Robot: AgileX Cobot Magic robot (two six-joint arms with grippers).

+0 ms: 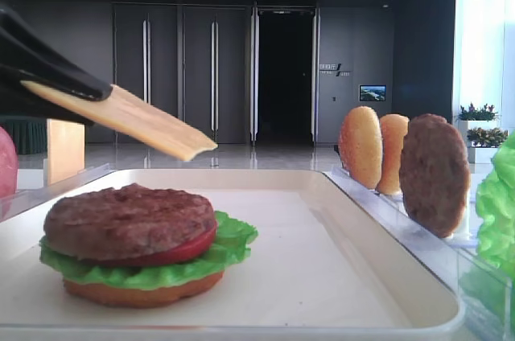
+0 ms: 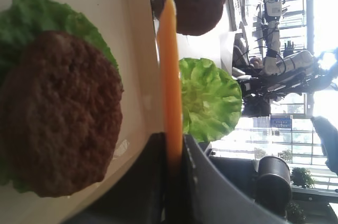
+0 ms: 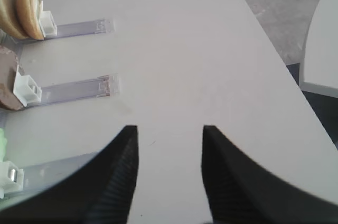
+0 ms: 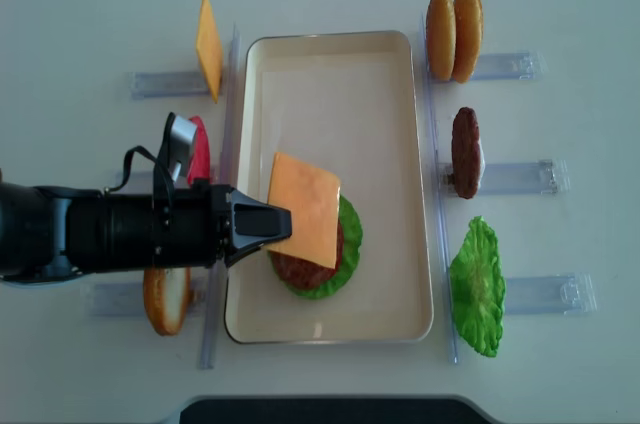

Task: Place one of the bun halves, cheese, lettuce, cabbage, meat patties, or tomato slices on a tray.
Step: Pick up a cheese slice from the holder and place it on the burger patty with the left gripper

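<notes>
Cheese [image 4: 304, 208], a thin smooth square slice, hangs above the tray's [image 4: 395, 314] stacked burger, its edge pinched in the left fingers [image 4: 270, 224]. Below sit one grainy round patty [image 1: 127, 220], one glossy tomato slice [image 1: 173, 252], ruffled lettuce [image 1: 229, 238] and a bun half [image 1: 141, 291]. The right fingers [image 3: 169, 176] stand apart, empty, over the pale bench [image 3: 179, 49].

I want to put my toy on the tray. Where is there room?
The tray is bare at its far end, near the bun halves, and in a narrow strip along its near rim. The middle is crowded: the burger stack sits there, with the left tool holding cheese above it.
</notes>
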